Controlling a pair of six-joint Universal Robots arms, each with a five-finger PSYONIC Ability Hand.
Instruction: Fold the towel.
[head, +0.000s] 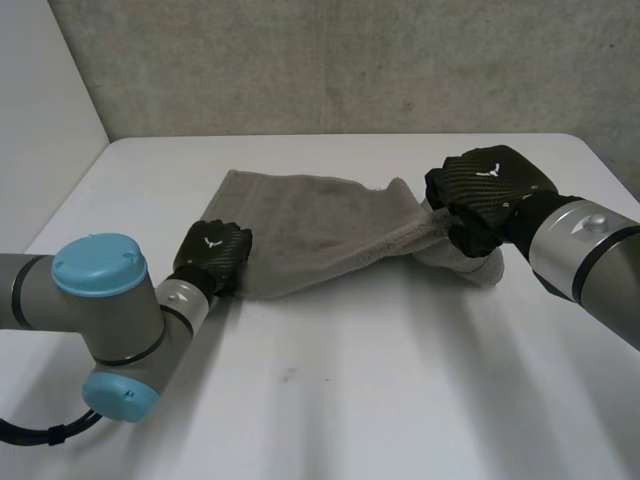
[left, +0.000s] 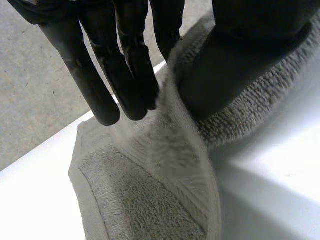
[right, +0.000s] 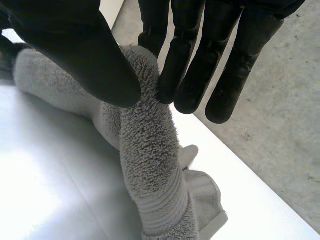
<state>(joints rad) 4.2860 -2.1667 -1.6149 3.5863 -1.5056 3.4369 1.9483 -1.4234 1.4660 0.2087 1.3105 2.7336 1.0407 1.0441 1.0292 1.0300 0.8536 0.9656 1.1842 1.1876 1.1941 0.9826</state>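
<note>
Closest to me the left arm (head: 105, 300) sits low, its left hand (head: 212, 255) pinching the near left corner of the grey towel (head: 310, 225) between straight fingers (left: 125, 75) and thumb. Across the white tabletop (head: 400, 380), the right hand (head: 490, 195) clamps the bunched opposite end between thumb and fingers, lifted a little. The towel lies stretched between the 2 hands.

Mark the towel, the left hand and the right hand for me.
towel (head: 310, 225): head view, on its flat middle.
left hand (head: 212, 252): head view, on the back of the hand.
right hand (head: 490, 185): head view, on the back of the hand.
</note>
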